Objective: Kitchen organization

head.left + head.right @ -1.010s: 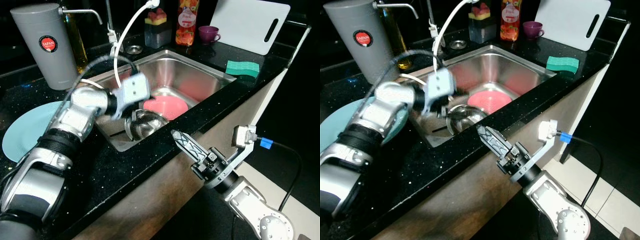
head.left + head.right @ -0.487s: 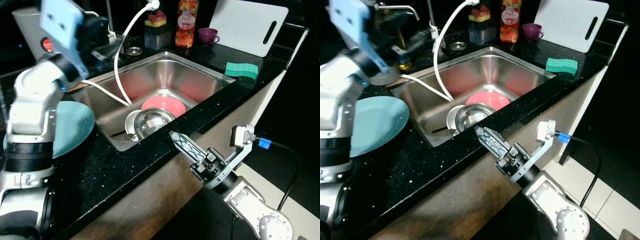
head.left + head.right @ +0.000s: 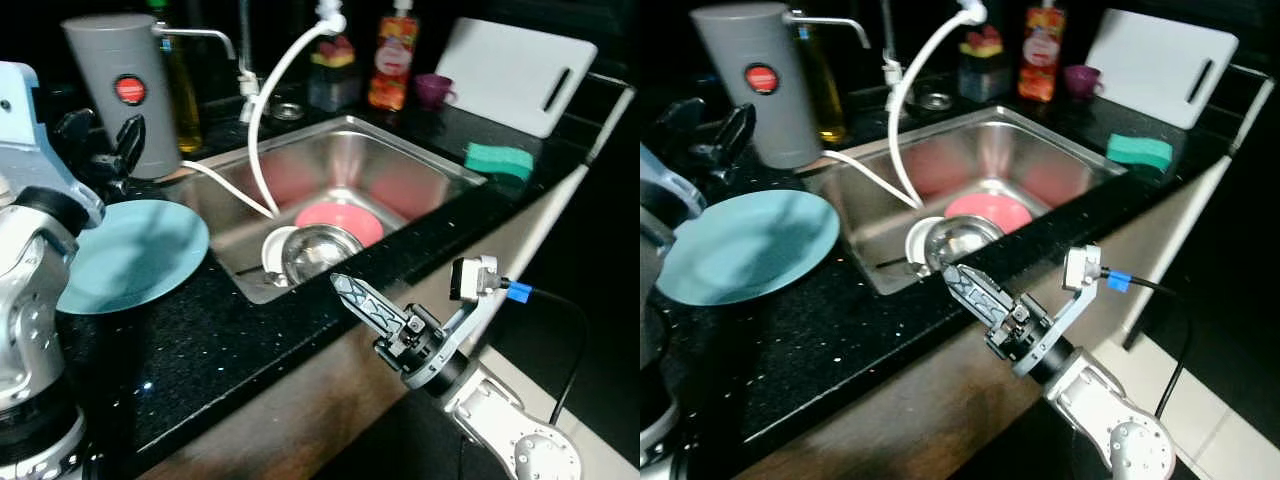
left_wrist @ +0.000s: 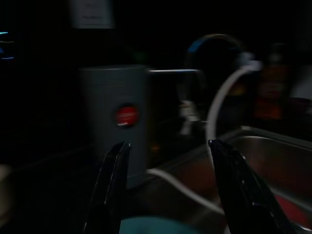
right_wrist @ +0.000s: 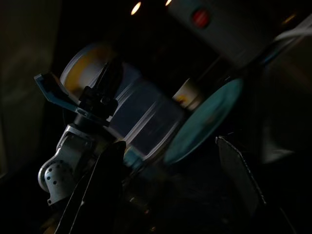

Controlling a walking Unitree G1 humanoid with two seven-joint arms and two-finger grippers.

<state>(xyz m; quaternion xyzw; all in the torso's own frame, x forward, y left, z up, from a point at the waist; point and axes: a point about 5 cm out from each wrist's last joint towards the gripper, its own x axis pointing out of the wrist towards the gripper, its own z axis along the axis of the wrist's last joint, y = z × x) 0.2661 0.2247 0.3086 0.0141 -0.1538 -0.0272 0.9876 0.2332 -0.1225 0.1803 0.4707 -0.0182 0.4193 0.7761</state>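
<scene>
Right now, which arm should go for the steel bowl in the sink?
Probably the right: the right gripper hangs open at the counter edge just in front of the steel bowl, while the left gripper is raised beside the teal plate.

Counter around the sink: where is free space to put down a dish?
Bare counter lies between the teal plate and the counter's front edge. Crowded: behind the sink, with bottles, cup and grey canister.

We found the left arm (image 3: pixel 30 300) cut off by the picture's edge. The steel bowl (image 3: pixel 318 250) hid part of the white dish (image 3: pixel 270 262) beneath it in the sink (image 3: pixel 400 160). The bottle labels (image 3: pixel 394 50) were too blurred to read, and both wrist views were too dark for detail.
</scene>
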